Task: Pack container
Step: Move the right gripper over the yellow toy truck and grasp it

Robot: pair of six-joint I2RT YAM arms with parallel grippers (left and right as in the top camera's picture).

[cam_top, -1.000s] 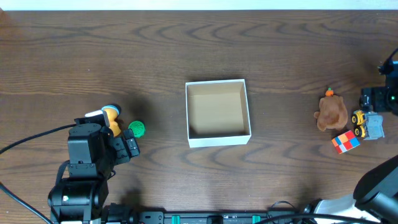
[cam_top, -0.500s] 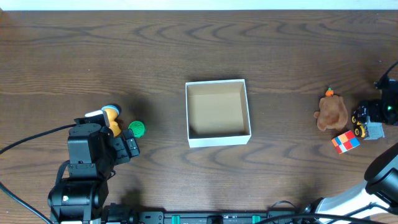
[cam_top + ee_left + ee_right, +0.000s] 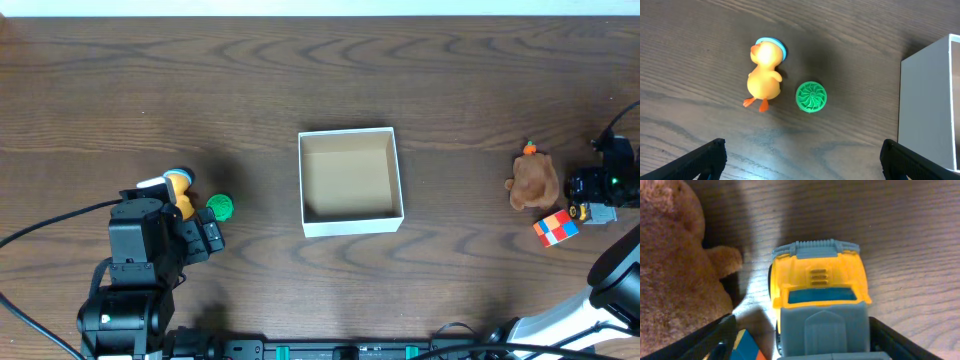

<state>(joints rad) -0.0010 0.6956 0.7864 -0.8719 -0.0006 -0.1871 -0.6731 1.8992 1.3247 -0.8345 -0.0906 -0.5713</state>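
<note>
Container [image 3: 350, 181] lies at the middle of the overhead frame, flat on the dark wooden table [image 3: 300, 70]. It is a square, shallow cardboard box without a lid, white on its outer walls and brown inside, with its brown floor in plain view. It stands well apart from both arms.

In the right wrist view the black fingers [image 3: 720, 339] of the right gripper [image 3: 804, 335] show at the two bottom corners of the frame, spread wide and released. A toy truck [image 3: 820, 295] sits between them. It has a yellow cab with a blue windscreen and a grey back, and its grille points toward the top of the frame. A corner of a blue and orange block [image 3: 747, 346] shows at the bottom edge, between the truck and the lower-left finger. Whether either finger touches the truck cannot be told. A brown plush bear [image 3: 675, 255] fills the left side of that frame, one paw reaching near the truck's front. Overhead, this group lies at the far right of the frame, with the bear nearest the container.

The left gripper [image 3: 802, 152] is released too. Its fingers sit at the bottom corners of the left wrist view, far apart, with bare wood between them. Higher in that frame lies a yellow duck [image 3: 764, 75], its orange feet toward the bottom and a light blue ring [image 3: 781, 46] showing behind its head. Just right of the duck, close but apart, lies a green ribbed disc [image 3: 811, 96]. The container's white wall stands at the right edge of that view.
</note>
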